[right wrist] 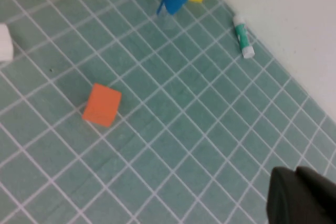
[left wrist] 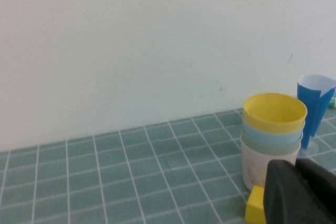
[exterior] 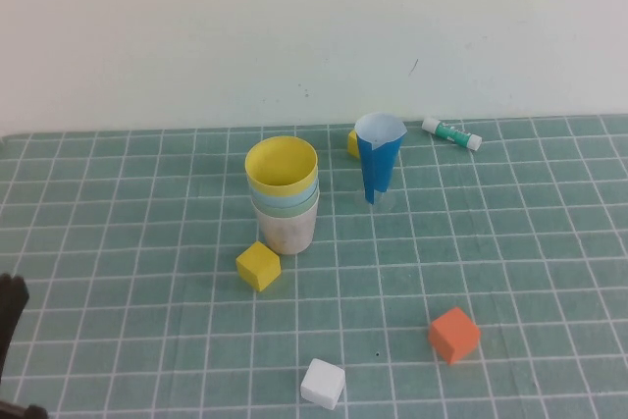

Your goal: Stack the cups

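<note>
The cups stand nested in one upright stack at the middle of the table. The yellow cup [exterior: 282,166] is on top, with the light blue rim [exterior: 286,193] and green rim [exterior: 286,207] under it and the pink cup [exterior: 285,231] at the bottom. The left wrist view shows the same stack, yellow cup [left wrist: 274,113] uppermost. My left gripper [left wrist: 295,162] is shut and empty, high above the table's near left edge [exterior: 10,303], well short of the stack. My right gripper [right wrist: 296,170] is shut on nothing above bare mat, out of the high view.
A blue-and-white paper cone cup [exterior: 379,159] stands right of the stack, with a yellow cube [exterior: 352,142] behind it. Another yellow cube [exterior: 258,266] sits at the stack's near left. An orange cube [exterior: 453,334], a white cube [exterior: 323,383] and a glue stick [exterior: 451,133] lie around.
</note>
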